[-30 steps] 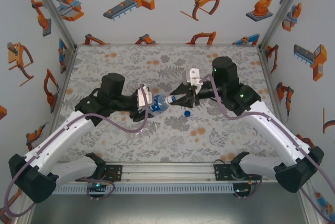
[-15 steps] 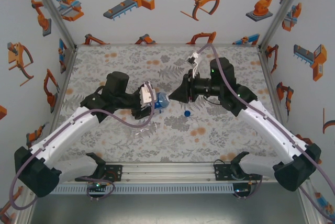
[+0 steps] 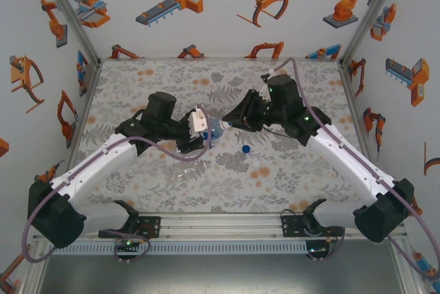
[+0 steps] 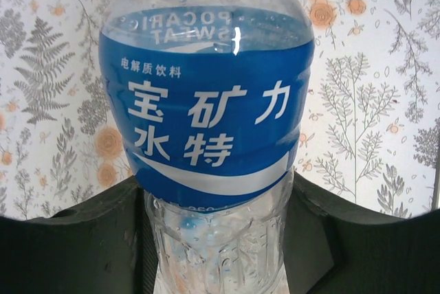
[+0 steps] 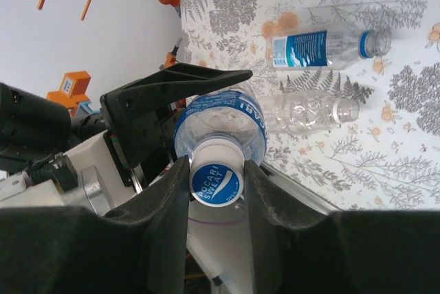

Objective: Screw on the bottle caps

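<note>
My left gripper (image 4: 220, 239) is shut on the lower body of a clear bottle (image 4: 206, 102) with a blue label, holding it off the mat in mid-table (image 3: 213, 130). The bottle's neck points at my right gripper (image 5: 216, 165). That gripper's fingers (image 5: 165, 198) press on both sides of a white bottle cap (image 5: 216, 178) with a blue top, which sits on the bottle's neck. In the top view the right gripper (image 3: 229, 121) meets the bottle from the right. A loose blue bottle cap (image 3: 245, 149) lies on the mat just right of them.
Two more bottles lie on the floral mat under my left gripper: a labelled one (image 5: 323, 47) and a bare clear one (image 5: 309, 112), also seen below my left arm (image 3: 189, 172). Printed walls (image 3: 220, 12) close in the back and sides.
My right wrist has rolled around the cap, its camera mount swinging from the top to the far side. My left arm has shifted slightly right with the bottle.
</note>
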Tool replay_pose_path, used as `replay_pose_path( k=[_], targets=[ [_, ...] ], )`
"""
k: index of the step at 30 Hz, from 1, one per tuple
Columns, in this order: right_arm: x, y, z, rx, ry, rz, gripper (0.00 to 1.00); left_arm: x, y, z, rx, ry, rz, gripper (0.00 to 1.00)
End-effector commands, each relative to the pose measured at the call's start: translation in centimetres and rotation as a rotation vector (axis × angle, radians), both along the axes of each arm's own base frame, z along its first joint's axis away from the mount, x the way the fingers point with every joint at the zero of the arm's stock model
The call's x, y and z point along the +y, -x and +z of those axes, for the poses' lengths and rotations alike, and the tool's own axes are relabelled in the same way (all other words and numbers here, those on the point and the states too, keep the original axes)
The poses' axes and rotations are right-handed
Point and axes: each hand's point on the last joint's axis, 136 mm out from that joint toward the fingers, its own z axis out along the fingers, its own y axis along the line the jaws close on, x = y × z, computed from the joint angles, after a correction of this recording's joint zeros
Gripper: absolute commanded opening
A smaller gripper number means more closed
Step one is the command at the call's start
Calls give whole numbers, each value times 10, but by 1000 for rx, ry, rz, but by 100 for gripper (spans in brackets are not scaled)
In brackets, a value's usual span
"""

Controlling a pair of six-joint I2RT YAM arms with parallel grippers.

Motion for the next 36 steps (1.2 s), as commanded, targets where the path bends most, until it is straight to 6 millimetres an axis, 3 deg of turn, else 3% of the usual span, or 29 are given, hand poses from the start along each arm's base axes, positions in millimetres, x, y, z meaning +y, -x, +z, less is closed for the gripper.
replay_pose_path(
  k=[1,3,10,14,16,22,31,36],
  targets=[
    [-1,10,39,-249,47,116,45,-13,4,37,-81,92,-73,0],
    [1,17,58,-420,70,213,51,-12,8,36,-68,91,-81,0],
    [10,67,100,-997,103,600,53,-8,27,40,-30,106,-131,0],
    [10,110,106,-1352,57,844,54,-6,40,43,-5,121,-172,0],
    [9,116,106,-1459,58,868,57,-5,46,43,16,122,-188,0],
    [14,116,108,-1494,32,896,58,-4,57,40,54,112,-221,0],
    [16,118,79,-1419,26,963,56,-2,61,41,51,110,-229,0],
    [16,111,66,-1393,65,951,48,-2,61,39,56,107,-230,0]
  ],
)
